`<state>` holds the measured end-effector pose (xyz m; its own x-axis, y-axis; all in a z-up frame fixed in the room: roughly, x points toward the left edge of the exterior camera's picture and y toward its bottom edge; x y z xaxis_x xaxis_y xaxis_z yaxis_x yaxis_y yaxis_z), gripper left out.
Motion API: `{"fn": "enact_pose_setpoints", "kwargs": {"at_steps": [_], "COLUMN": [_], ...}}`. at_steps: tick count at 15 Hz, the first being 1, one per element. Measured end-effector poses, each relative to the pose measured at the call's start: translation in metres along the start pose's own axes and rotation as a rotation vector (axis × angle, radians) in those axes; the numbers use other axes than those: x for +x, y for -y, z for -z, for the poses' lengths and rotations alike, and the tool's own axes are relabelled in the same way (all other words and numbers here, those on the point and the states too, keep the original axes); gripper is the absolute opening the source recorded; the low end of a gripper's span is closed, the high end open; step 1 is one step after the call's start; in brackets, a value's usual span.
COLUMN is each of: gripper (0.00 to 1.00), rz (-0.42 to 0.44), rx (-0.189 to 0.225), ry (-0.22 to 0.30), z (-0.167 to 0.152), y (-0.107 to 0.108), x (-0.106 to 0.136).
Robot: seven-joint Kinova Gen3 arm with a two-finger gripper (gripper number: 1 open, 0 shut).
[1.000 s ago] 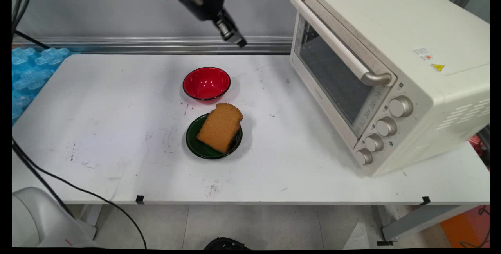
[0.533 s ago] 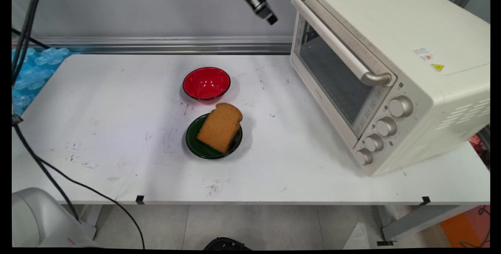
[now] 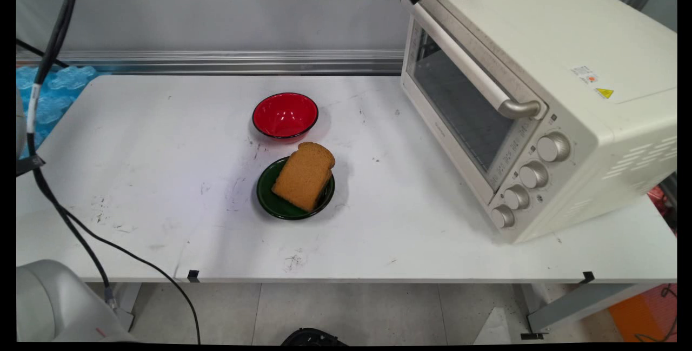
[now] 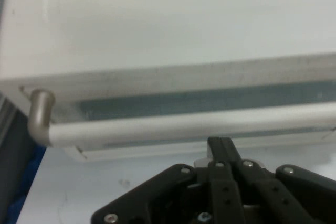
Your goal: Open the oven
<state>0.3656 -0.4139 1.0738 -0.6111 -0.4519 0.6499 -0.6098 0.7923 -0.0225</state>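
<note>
Overhead front; close wrist (shared oven handle (image 3: 469,62))

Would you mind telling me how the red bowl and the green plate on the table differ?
The red bowl is deep and empty; the green plate is shallow and carries a slice of brown bread. The bowl sits farther back, the plate nearer the table's front. Both are round, with dark rims.
</note>
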Motion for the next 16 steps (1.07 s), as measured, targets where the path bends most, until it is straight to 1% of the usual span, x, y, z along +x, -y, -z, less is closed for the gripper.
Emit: {"fn": "enact_pose_setpoints", "kwargs": {"at_steps": [5, 8, 16], "gripper": [0.00, 0.00, 0.00], "rz": [-0.006, 0.005, 0.060], "rx": [0.000, 0.005, 0.013], "ry": [-0.009, -0.015, 0.002], "z": [-0.009, -0.019, -0.045], "y": [-0.005, -0.008, -0.018], "x": [0.020, 0.029, 0.031]}}
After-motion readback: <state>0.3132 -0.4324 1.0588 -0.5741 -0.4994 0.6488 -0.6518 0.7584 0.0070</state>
